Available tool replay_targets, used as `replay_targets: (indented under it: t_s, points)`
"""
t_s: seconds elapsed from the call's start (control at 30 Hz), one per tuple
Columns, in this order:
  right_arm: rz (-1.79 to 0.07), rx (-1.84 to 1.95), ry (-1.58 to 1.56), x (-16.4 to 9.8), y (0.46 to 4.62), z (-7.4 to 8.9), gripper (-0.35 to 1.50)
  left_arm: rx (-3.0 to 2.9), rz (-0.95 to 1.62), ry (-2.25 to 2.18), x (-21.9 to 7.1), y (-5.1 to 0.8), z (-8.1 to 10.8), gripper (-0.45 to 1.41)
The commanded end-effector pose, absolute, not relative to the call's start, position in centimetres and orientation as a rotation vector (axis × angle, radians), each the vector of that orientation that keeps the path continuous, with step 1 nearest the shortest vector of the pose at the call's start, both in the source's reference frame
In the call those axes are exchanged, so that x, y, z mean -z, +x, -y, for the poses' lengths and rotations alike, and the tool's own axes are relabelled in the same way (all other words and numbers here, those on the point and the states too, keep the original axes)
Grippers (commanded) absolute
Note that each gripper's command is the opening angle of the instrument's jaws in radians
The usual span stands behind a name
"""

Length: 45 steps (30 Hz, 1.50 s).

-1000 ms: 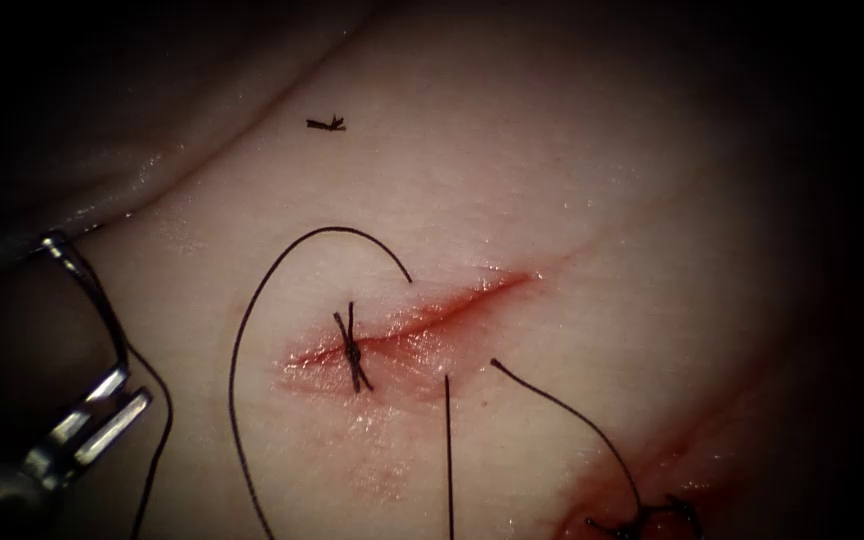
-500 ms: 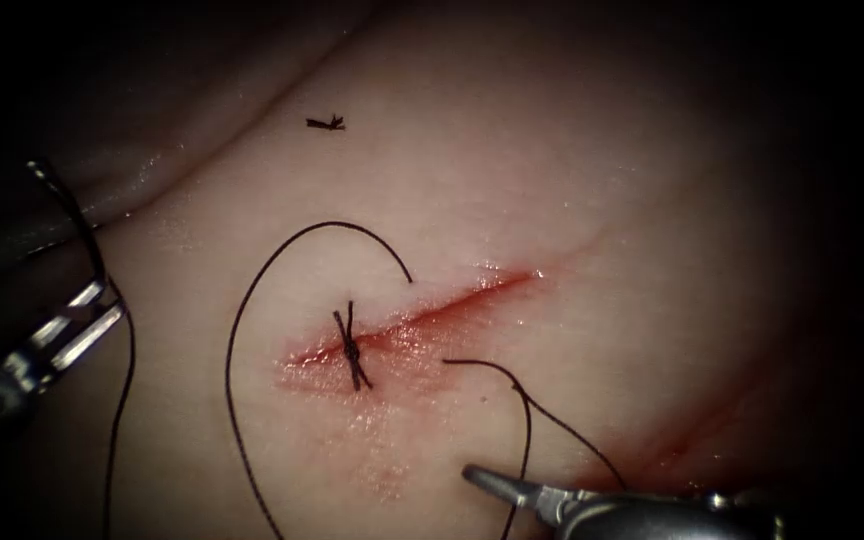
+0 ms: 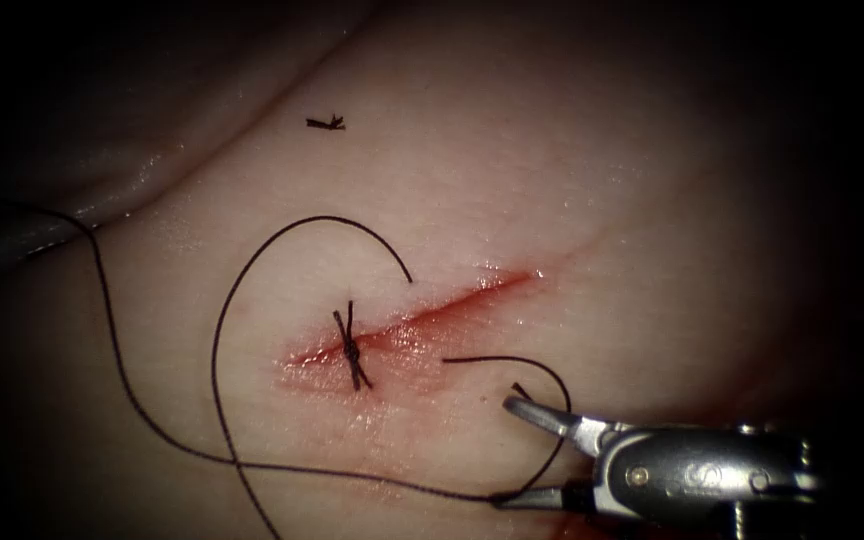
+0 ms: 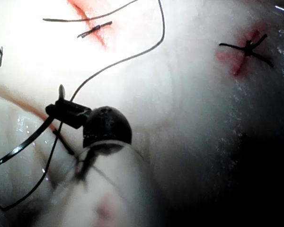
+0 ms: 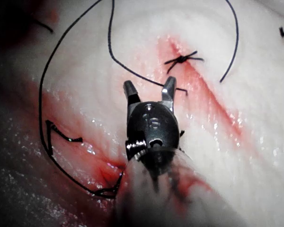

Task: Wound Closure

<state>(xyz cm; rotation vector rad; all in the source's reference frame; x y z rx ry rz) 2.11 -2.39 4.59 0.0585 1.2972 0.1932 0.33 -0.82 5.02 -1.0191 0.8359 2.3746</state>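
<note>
Two needle drivers, one suture; entry by view.

Endoscope view: pale, wet, glistening pork-belly tissue (image 3: 572,200) with a slanting red cut (image 3: 452,310). One knotted black stitch (image 3: 352,350) crosses the cut's left part, and red fluid (image 3: 402,345) lies around it. Thin black thread (image 3: 217,340) lies in loose loops left of and below the cut. A short cut end of thread (image 3: 325,123) sits well apart, above. The silver right arm's tool (image 3: 527,450) is below the cut with its jaws apart, straddling a thread loop and gripping nothing.

Left wrist view: the dark left arm's tool (image 4: 61,111) has its jaws clamped on the curved dark needle (image 4: 19,149), seemingly near one end. The needle is off the tissue, not in it.

Right wrist view: the right arm's tool (image 5: 149,90) hovers just short of the cut, jaws spread, thread passing beneath.

Handling, as judged:
- Thread: weightless, limp and slick; best pinched on a free run away from the knot.
- Needle: stiff and prone to swivel; best gripped on its body, away from the point.
- Surface: soft and slippery.
- Room: crossing loops could snag.
</note>
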Motion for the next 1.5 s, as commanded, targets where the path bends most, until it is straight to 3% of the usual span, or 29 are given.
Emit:
replay_targets:
  t_s: [0.03, 0.3, 0.67, 0.97, 1.0, 1.03, 1.07, 1.1, 1.5]
  points:
    - [-1.308, -0.229, 0.062, -4.6, 2.09, 2.4, 1.48, -2.376, -0.841, -1.009, -5.1, 0.33, 0.9, -0.45]
    - [-1.336, -0.276, 0.059, -4.7, 1.89, 2.2, 1.48, -2.381, -0.896, -0.937, -5.0, 0.77, 0.9, -0.45]
    - [-1.246, -0.199, 0.054, -5.6, 2.48, 2.2, 1.46, -2.37, -0.905, -0.927, -5.0, 0.66, 0.8, -0.45]
    - [-1.261, -0.199, 0.07, -5.8, 2.74, 2.2, 1.25, -2.368, -0.905, -0.942, -5.0, 0.53, 0.9, -0.45]
    - [-1.265, -0.197, 0.074, -5.8, 2.77, 2.2, 1.18, -2.368, -0.905, -0.945, -5.0, 0.51, 0.8, -0.45]
    - [-1.274, -0.186, 0.082, -5.8, 2.79, 2.2, 0.77, -2.367, -0.905, -0.948, -5.0, 0.49, 0.8, -0.45]
    - [-1.287, -0.171, 0.095, -5.8, 2.77, 2.2, 0.1, -2.367, -0.906, -0.948, -5.0, 0.48, 0.9, -0.45]
    - [-1.301, -0.144, 0.117, -5.7, 2.71, 2.2, -0.35, -2.367, -0.906, -0.95, -5.1, 0.47, 0.9, -0.45]
    - [-1.303, -0.112, 0.126, -5.6, 2.37, 2.5, -0.35, -2.373, -0.899, -0.984, -5.1, 0.18, 0.9, -0.45]
